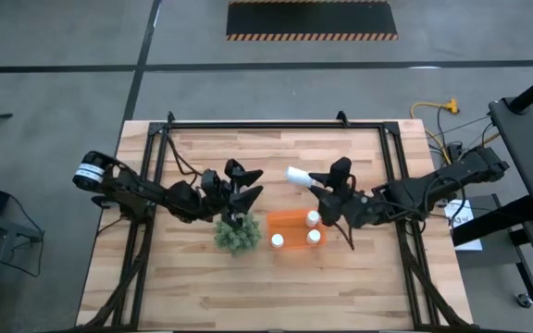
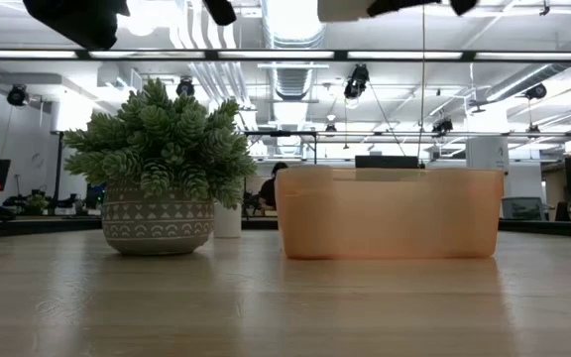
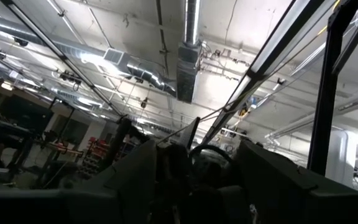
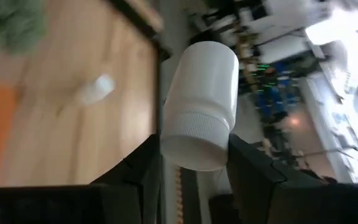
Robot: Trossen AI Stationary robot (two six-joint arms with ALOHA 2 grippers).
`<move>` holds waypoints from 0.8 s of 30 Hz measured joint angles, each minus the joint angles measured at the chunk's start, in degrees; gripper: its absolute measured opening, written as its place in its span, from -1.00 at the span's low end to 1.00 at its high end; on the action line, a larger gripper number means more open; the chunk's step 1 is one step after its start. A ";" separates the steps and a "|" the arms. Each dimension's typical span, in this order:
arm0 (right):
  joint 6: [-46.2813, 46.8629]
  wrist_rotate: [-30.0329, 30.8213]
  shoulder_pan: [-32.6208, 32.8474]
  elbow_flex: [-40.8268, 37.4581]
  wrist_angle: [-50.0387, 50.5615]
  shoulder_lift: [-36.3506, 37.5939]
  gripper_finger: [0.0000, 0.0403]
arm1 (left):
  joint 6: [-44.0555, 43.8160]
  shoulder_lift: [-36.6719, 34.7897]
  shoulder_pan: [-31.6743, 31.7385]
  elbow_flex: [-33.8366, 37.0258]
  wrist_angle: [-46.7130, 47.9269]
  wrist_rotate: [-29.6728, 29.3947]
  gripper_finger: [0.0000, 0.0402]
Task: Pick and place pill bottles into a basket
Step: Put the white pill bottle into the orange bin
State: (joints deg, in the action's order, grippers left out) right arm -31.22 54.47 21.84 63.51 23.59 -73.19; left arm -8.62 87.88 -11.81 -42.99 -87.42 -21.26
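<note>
A white pill bottle (image 4: 199,102) is clamped by its cap end between the fingers of the right tool (image 1: 327,185), held raised beyond the orange basket (image 1: 290,225), seemingly for carrying over and dropping in. Three bottles (image 1: 314,237) are already seen inside the basket, and another is glimpsed standing on the boards. The left tool (image 1: 245,182) is held released and empty above the green plant (image 1: 236,232), apparently waiting. The table (image 1: 202,287) is of pale wooden planks; beyond it, a hall with ceiling ducts and strip lights is seen.
</note>
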 joint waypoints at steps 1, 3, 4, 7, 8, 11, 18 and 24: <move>0.71 -1.22 0.19 0.70 3.03 -0.26 -0.31 | 0.00 0.00 -0.02 0.38 -0.01 0.00 0.05; 1.96 -2.84 0.26 2.39 7.56 -0.80 -0.31 | -0.01 0.00 -0.10 1.06 -0.12 0.02 0.05; 2.51 -3.58 0.34 3.15 9.94 -1.05 -0.31 | -0.02 0.00 -0.15 1.42 -0.10 0.01 0.05; 2.95 -6.72 0.40 5.13 15.20 -1.95 -0.31 | -0.02 0.00 -0.40 2.34 -0.06 0.05 0.05; 2.92 -7.86 0.40 5.52 16.32 -2.33 -0.31 | -0.04 0.00 -0.50 2.56 -0.02 0.27 0.05; 1.48 -11.06 0.42 6.41 18.23 -3.77 -0.31 | -0.08 0.00 -0.96 3.34 0.05 1.73 0.05; -2.00 -15.85 0.59 8.29 26.13 -8.53 -0.31 | -0.17 -0.39 -2.95 6.29 -0.08 4.57 0.05; -4.17 -16.50 0.98 11.62 31.97 -14.39 -0.31 | -0.17 -1.03 -3.97 7.86 -0.13 4.68 0.05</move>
State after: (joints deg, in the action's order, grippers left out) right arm -35.38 37.96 22.82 75.13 55.56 -87.57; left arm -8.80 86.84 -15.78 -35.14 -87.55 -16.58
